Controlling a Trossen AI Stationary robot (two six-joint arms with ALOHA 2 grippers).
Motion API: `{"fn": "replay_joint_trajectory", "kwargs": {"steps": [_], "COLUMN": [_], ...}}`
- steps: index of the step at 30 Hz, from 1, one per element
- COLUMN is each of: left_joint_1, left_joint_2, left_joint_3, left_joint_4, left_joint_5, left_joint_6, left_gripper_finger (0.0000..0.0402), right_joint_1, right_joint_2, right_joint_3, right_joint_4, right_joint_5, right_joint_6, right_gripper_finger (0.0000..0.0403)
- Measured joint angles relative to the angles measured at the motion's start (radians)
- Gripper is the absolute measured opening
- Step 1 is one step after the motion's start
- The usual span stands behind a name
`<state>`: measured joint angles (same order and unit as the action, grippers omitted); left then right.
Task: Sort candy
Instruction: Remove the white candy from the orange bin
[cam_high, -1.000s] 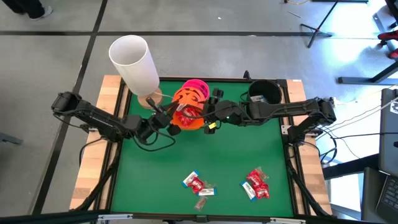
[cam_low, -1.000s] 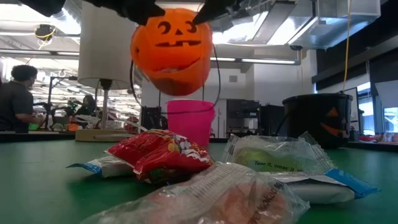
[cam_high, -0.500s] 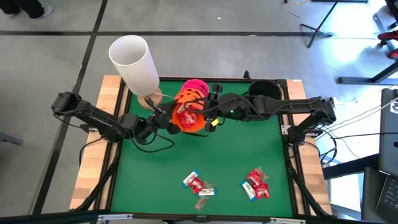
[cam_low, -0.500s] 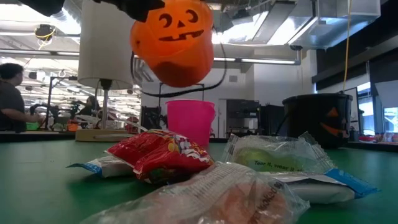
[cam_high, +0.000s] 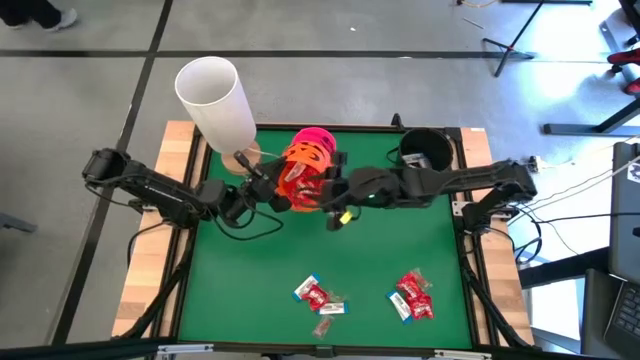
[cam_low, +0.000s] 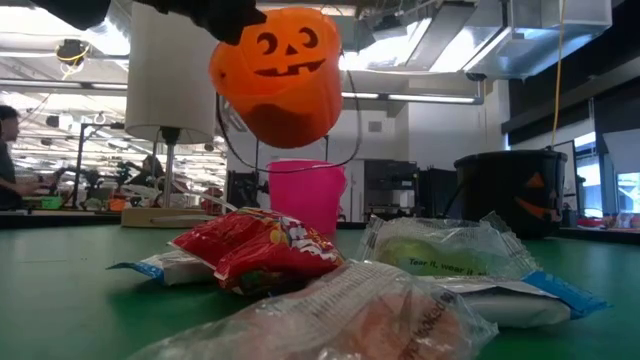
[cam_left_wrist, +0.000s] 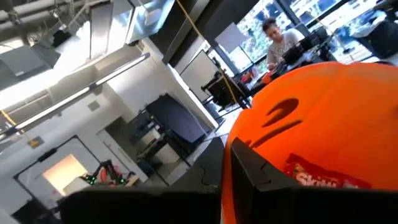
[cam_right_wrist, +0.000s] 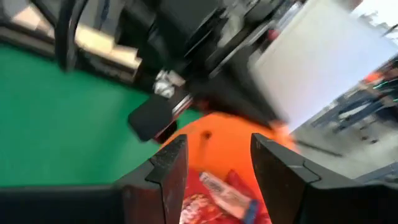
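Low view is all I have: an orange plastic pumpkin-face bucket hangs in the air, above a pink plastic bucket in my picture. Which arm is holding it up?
Observer: The left end effector is shut on the orange plastic pumpkin-face bucket, at its rim as far as the left wrist view shows.
Operator: And where is the other arm?
Observer: The right end effector is open, with its fingers apart right at the bucket's mouth.
Operator: Is anything inside the bucket?
Observer: Yes, shiny red-wrapped candy lies in it.
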<state>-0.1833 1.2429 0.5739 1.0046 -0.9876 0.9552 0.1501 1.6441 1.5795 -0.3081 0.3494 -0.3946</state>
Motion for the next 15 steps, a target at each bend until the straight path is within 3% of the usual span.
{"fn": "replay_joint_trajectory", "kwargs": {"steps": [4,15], "left_joint_1": [0.001,-0.024], "left_joint_2": [0.0,0.001], "left_joint_3": [0.0,0.0], "left_joint_4": [0.011,0.025], "left_joint_5": [0.021,0.03], "left_joint_6": [-0.01,-0.003], "left_gripper_finger": [0.0,0.0], "right_joint_1": [0.0,-0.04], "right_joint_2": [0.091,0.186], "right_joint_3": [-0.002,-0.003], "right_joint_4": [0.003,-0.042], "right_joint_5": [-0.004,0.216], "right_joint_6": [0.024,0.141], "right_gripper_finger": [0.0172,0.0172]}}
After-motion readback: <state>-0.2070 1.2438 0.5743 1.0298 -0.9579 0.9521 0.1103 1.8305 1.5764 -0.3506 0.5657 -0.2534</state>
